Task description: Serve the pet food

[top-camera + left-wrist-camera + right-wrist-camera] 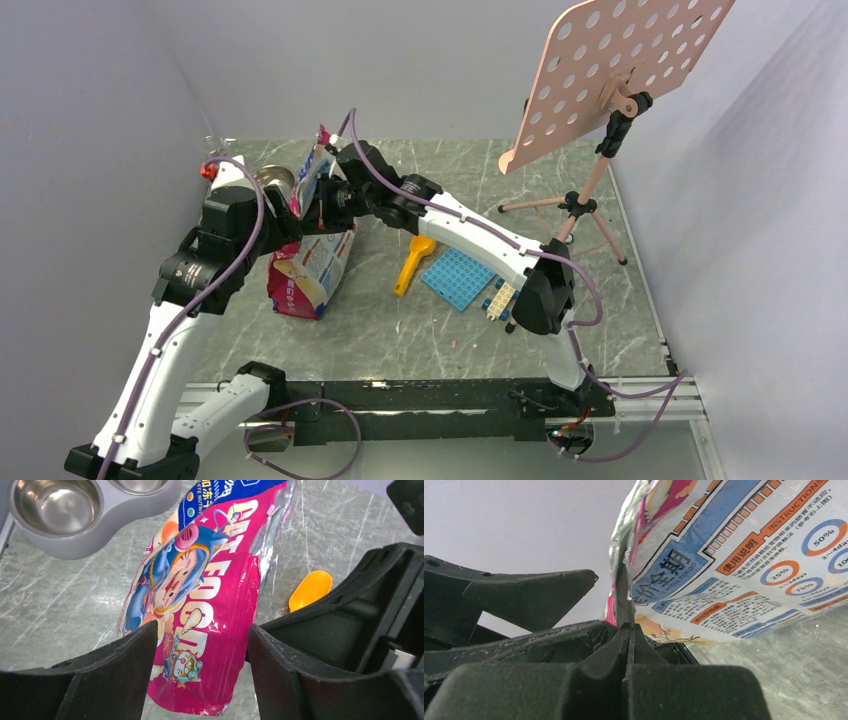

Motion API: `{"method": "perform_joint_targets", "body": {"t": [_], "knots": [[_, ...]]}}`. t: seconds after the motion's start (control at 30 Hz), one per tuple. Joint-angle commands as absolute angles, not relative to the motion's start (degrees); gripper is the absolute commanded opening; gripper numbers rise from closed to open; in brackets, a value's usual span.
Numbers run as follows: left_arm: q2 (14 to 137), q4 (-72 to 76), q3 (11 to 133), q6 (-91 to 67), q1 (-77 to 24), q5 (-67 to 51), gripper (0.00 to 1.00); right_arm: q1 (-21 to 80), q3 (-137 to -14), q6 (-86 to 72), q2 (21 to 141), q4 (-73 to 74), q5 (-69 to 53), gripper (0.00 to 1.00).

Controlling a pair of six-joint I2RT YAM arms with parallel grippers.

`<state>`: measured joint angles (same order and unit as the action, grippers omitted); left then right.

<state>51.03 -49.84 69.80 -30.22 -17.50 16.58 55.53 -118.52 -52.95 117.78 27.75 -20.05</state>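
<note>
the pet food itself isn't showing from where i'm standing; it's all sitting inside the pink pouch [305, 265], which is standing tilted over the far left part of the table [400, 340], its bottom end down by the marble, though i can't tell if it's resting there. the right gripper [629, 639] is reaching across and pinching the pouch's crimped side seam, jaws pressed together on that thin foil edge. the left gripper [200, 672] is hovering at the printed face with its jaws spread wide, the pouch showing in the gap; i can't tell if either finger is touching it. i'm judging that glossy film as slippery and floppy, with the kibble acting as a loose weight settling toward the low end, so one pinch on a seam is looking marginal. a second hold on the opposite edge near the top is seeming wise before tipping. the steel bowls [57, 507] are sitting just beyond the pouch, and the orange scoop [413, 265] is lying to its right.
</note>
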Motion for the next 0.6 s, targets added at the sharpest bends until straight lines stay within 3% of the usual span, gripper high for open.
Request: {"method": "perform_joint_targets", "body": {"t": [0.0, 0.57], "knots": [[50.04, -48.20, 72.48, -33.56, -17.55, 21.28, 0.69, 56.03, -121.66, -52.98, 118.45, 26.46, -21.56, 0.00], [53.12, -48.16, 70.28, -29.93, -17.58, 18.23, 0.73, 55.85, -122.84, -52.64, 118.77, 27.09, -21.58, 0.00]]}}
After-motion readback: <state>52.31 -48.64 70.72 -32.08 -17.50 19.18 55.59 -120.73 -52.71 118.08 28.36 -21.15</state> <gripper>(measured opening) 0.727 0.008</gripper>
